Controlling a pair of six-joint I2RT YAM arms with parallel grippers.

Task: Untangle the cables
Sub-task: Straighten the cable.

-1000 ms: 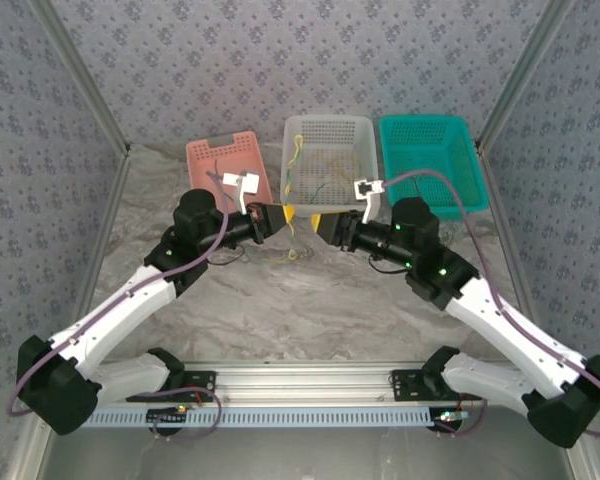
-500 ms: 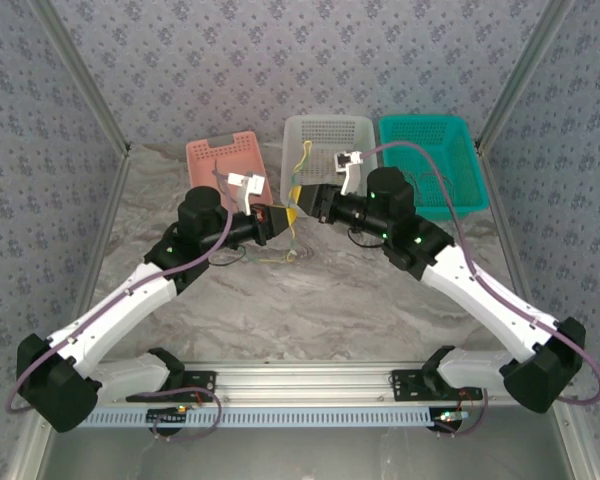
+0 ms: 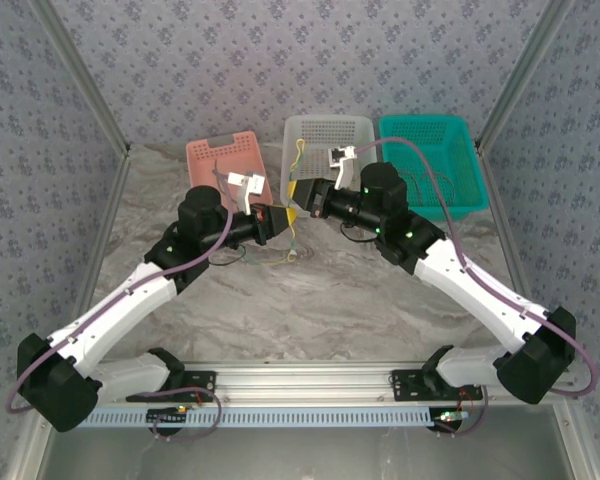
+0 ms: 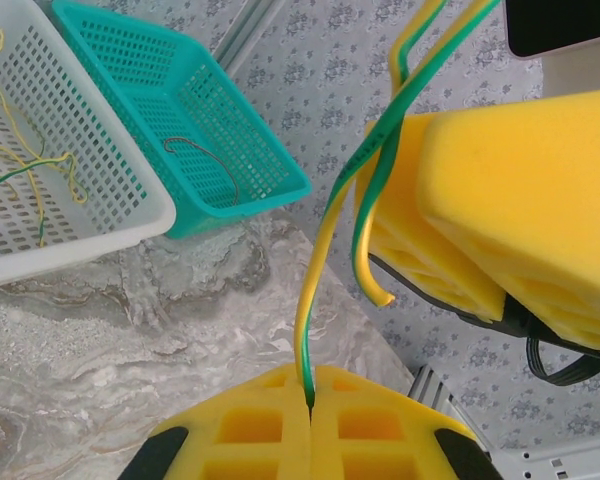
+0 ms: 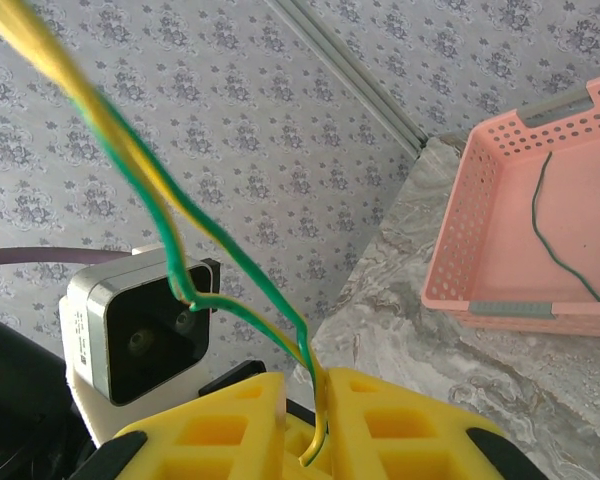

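A yellow-and-green cable (image 4: 325, 240) runs between my two grippers, held up above the table. The left gripper (image 4: 310, 385) is shut on it partway along; from above this gripper (image 3: 283, 214) sits just in front of the white basket. Close behind it, the right gripper (image 3: 302, 190) has its jaws (image 5: 308, 385) nearly closed, with the same striped cable (image 5: 230, 250) looping down into the narrow gap and its free end poking through. A few loose strands (image 3: 275, 255) lie on the marble table under the grippers.
Three baskets stand at the back: a pink basket (image 3: 205, 150) holding a green wire (image 5: 555, 240), a white basket (image 3: 365, 125) with yellow and green wires (image 4: 30, 170), and a teal basket (image 3: 460, 130) with a dark wire (image 4: 205, 160). Patterned walls enclose the table.
The right gripper has swung left and back towards the white basket's front edge, ending close to the left gripper. The left gripper has barely moved.
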